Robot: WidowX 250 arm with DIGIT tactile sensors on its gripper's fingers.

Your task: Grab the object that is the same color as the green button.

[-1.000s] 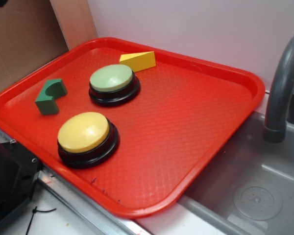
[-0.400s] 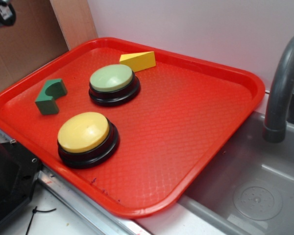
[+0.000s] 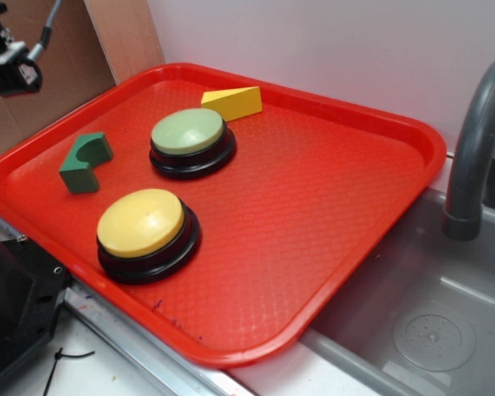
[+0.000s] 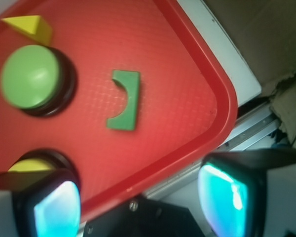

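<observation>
The object, a small dark green block [image 3: 85, 162] with a curved notch, lies on the left part of the red tray [image 3: 313, 214]; the wrist view shows the block [image 4: 125, 100] from above. The green button [image 3: 190, 140], a pale-green dome on a black base, sits to its right, and it appears as a green dome [image 4: 30, 76] at the left of the wrist view. My gripper [image 3: 8, 62] hangs high at the top left, well apart from the block. In the wrist view the gripper [image 4: 143, 202] is open, its cyan pads wide apart with nothing between them.
A yellow-domed button [image 3: 144, 231] stands near the tray's front edge and a yellow wedge block [image 3: 233, 103] at its back. A grey faucet [image 3: 478, 148] and sink [image 3: 429, 330] lie right of the tray. Brown cardboard [image 3: 58, 91] stands at the left.
My gripper has come into the exterior view at the top left and moved down and to the right. The objects on the tray have not moved.
</observation>
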